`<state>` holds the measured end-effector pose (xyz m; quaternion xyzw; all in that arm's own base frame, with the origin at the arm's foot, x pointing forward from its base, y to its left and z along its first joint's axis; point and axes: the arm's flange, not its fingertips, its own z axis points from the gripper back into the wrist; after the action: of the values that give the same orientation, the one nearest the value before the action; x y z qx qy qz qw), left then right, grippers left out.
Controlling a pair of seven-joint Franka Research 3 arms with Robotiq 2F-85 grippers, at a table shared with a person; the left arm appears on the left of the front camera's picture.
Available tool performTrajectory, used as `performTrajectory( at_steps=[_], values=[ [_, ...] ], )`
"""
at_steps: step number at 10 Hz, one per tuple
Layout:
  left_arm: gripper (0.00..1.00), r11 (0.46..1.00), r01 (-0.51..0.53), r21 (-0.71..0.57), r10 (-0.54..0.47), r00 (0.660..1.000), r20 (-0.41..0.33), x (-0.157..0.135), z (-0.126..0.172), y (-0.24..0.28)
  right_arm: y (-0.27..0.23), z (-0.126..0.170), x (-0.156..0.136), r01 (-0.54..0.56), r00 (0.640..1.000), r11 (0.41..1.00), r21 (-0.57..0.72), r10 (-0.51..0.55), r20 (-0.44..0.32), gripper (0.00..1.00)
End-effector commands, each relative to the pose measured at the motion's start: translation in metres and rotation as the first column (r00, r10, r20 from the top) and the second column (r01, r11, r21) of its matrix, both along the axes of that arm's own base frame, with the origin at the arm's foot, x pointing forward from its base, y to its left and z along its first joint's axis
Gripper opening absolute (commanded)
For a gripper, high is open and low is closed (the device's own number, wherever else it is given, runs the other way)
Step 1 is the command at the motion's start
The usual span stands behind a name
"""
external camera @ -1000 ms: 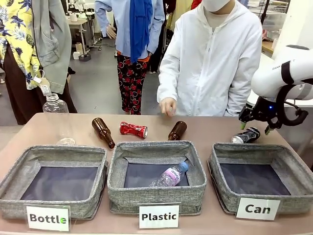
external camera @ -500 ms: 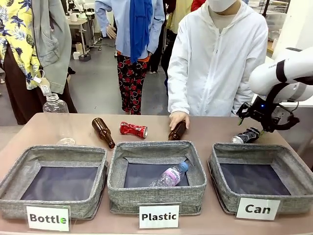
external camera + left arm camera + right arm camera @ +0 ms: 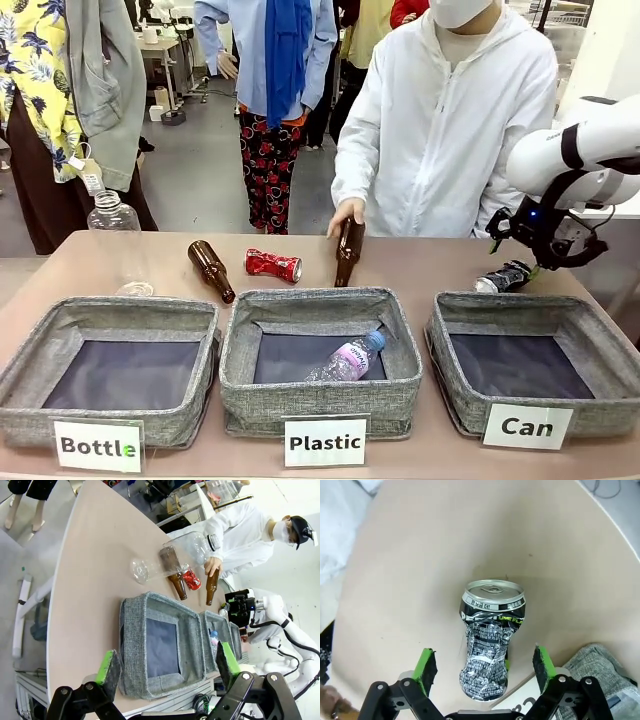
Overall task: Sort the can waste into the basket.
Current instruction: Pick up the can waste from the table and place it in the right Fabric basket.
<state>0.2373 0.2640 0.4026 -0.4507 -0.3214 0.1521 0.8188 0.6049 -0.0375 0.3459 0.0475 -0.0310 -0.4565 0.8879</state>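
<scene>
My right pincer (image 3: 484, 664) spread over the crushed black can (image 3: 492, 630): plain in wrist view, unclear from the front.

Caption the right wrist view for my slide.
Open right gripper above a crushed black can lying on the table.

A crushed black and silver metal drink can with green marks (image 3: 490, 640) lies on the beige tabletop (image 3: 420, 570). The right gripper (image 3: 484, 664) has its green-padded fingers wide apart on either side of the can's crumpled end, with a gap on each side. The corner of a grey woven basket (image 3: 600, 665) shows just beside them.
</scene>
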Motion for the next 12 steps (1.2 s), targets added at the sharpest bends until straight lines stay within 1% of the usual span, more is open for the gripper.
performTrajectory(
  at_steps=[1,3,4,5,8,9,10,11,12],
  values=[
    [1.0,1.0,0.002,0.001,-0.002,1.0,0.031,0.001,0.0,0.0,0.003,-0.008,0.002,-0.073,0.997,0.996,-0.045,0.072,-0.01,1.0],
    [1.0,1.0,0.002,0.001,-0.002,1.0,0.031,0.001,0.0,0.0,0.003,-0.023,0.01,-0.076,0.997,0.995,-0.063,0.075,-0.007,1.0],
    [1.0,1.0,0.002,0.001,-0.002,1.0,0.031,0.001,0.0,0.0,0.005,-0.03,0.012,-0.088,0.996,0.994,-0.063,0.087,-0.015,1.0],
    [1.0,1.0,0.002,0.001,-0.002,1.0,0.031,0.001,0.0,0.0,0.006,-0.037,0.014,-0.084,0.996,0.992,-0.089,0.083,-0.023,1.0],
    [1.0,1.0,0.002,0.001,-0.002,1.0,0.031,0.001,0.0,0.0,0.006,-0.045,0.017,-0.092,0.996,0.992,-0.085,0.09,-0.028,1.0],
    [1.0,1.0,0.0,0.0,0.0,1.0,0.0,0.0,0.0,0.0,0.006,-0.045,0.017,-0.094,0.995,0.992,-0.09,0.091,-0.03,1.0],
    [1.0,0.998,0.019,-0.053,-0.019,1.0,0.003,-0.015,0.017,0.01,0.004,-0.046,0.017,-0.091,0.995,0.992,-0.085,0.088,-0.037,1.0],
    [1.0,0.988,0.079,-0.131,-0.077,0.997,0.02,-0.039,0.039,0.034,0.002,-0.048,0.018,-0.085,0.996,0.993,-0.077,0.082,-0.038,1.0],
    [1.0,0.977,0.081,-0.195,-0.069,0.995,0.07,-0.058,0.051,0.059,0.001,-0.048,0.018,-0.084,0.996,0.994,-0.074,0.082,-0.04,1.0]
  ],
)
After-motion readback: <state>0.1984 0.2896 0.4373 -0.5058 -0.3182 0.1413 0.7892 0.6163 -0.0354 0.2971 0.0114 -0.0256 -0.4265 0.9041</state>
